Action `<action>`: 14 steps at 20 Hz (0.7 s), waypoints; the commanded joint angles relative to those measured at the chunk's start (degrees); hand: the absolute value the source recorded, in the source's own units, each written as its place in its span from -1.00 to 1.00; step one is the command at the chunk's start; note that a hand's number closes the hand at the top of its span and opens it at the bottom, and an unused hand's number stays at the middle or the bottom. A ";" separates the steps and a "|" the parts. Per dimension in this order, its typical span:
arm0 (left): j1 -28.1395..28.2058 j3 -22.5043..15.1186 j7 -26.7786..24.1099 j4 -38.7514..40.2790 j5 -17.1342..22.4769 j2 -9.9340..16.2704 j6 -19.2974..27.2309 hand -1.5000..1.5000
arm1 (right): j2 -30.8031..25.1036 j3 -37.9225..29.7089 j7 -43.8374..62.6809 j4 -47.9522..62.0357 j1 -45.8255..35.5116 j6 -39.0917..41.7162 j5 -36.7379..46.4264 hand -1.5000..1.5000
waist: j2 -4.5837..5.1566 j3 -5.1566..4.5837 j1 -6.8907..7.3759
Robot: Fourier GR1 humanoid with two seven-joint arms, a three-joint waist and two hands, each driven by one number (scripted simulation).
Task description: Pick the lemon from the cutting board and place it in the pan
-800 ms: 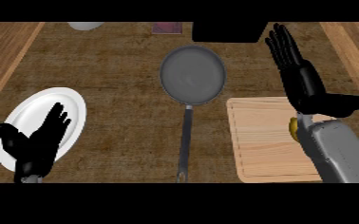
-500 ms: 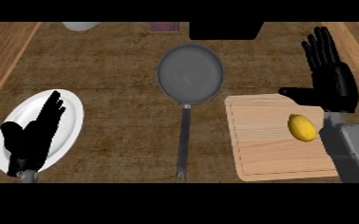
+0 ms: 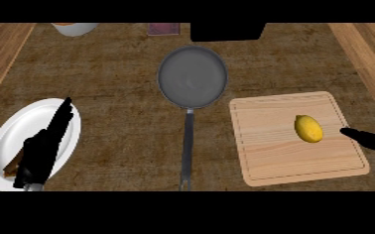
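Observation:
A yellow lemon point(image 3: 308, 128) lies on the right half of the wooden cutting board point(image 3: 275, 153), at the right of the counter. The grey pan point(image 3: 193, 77) sits at the middle, its long handle pointing toward me. Of my right hand point(image 3: 359, 137) only a dark tip shows at the right edge, just right of the lemon and apart from it. Over the white plate at lower left, my left hand point(image 3: 42, 148) stands edge-on with straight fingers pointing up, holding nothing.
A white plate point(image 3: 22, 129) lies at the lower left. A white bowl point(image 3: 73, 28), a dark reddish item point(image 3: 163, 28) and a black box point(image 3: 227, 31) stand along the counter's far edge. Wooden strips border the counter at left and right.
My right hand has drawn back to the right and down, leaving only a tip in view, and the lemon now shows whole. The left hand has turned edge-on. The view has shifted slightly right.

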 commanded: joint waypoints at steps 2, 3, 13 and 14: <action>-3.04 -1.04 3.43 -1.30 -1.72 0.23 -0.10 0.00 | -11.17 3.12 7.43 -4.05 6.42 5.08 5.41 -1.00 | 0.07 -0.01 1.26; 0.72 -0.70 -0.15 -1.14 -1.52 0.39 -0.59 0.00 | -14.38 2.64 9.48 -6.29 7.81 7.20 5.16 -1.00 | -0.08 -0.08 1.58; -0.45 -1.96 1.23 -2.21 -4.52 -2.42 -0.02 0.00 | -19.68 5.91 22.72 -13.27 -0.39 26.36 -0.14 -1.00 | 0.23 0.10 3.14; 0.50 -1.42 -2.22 0.15 -3.42 -2.14 -2.13 0.00 | -20.46 7.55 28.05 -15.74 -3.32 25.91 0.75 -1.00 | 0.29 0.04 3.43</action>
